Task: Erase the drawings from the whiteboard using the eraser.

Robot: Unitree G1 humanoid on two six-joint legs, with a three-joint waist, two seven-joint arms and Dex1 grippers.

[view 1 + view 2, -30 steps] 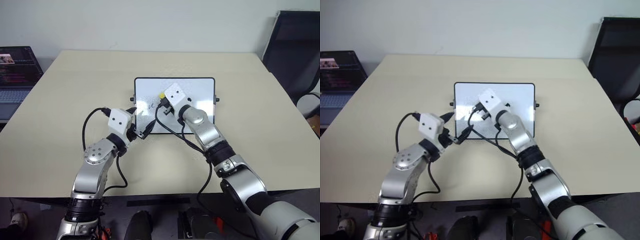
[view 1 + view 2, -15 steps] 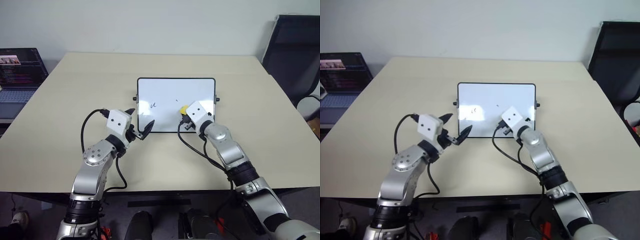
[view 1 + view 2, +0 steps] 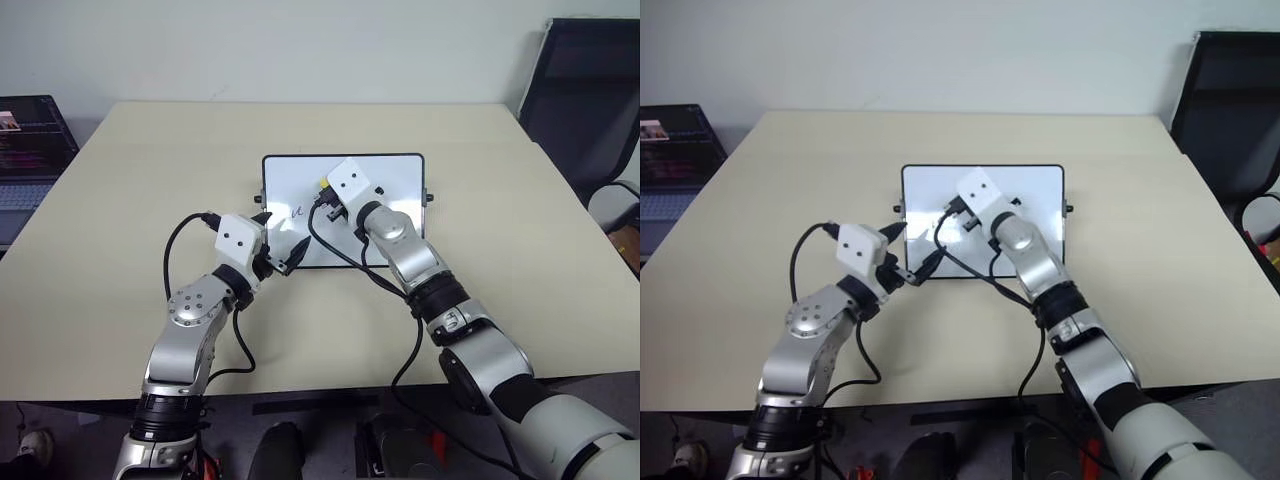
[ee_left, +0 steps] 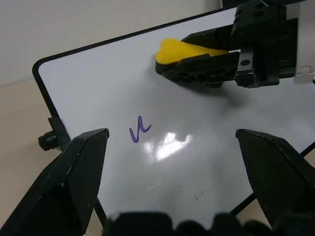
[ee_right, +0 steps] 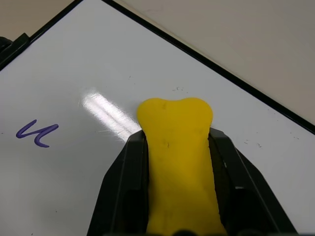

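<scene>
The eraser [image 5: 177, 162] is clamped lengthwise in the right gripper [image 3: 327, 197], over the middle of the whiteboard [image 3: 400, 170]. One squiggle [image 4: 139, 132] is seen just to its left — nearer the left gripper [image 3: 282, 247], which hangs open and empty at the board's near-left edge. The board stands propped up on a beige table [image 3: 130, 200], a laptop [image 3: 30, 140] far left.

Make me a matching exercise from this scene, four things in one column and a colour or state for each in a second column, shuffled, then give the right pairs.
Things:
1. eraser
2. squiggle
3. left tool
4. laptop

Descriptions:
A. open, over the whiteboard's near edge
B. purple pen mark on white
C. yellow, clamped in the right tool
D. screen lit, beside the table

Pairs: 1-C, 2-B, 3-A, 4-D
</scene>
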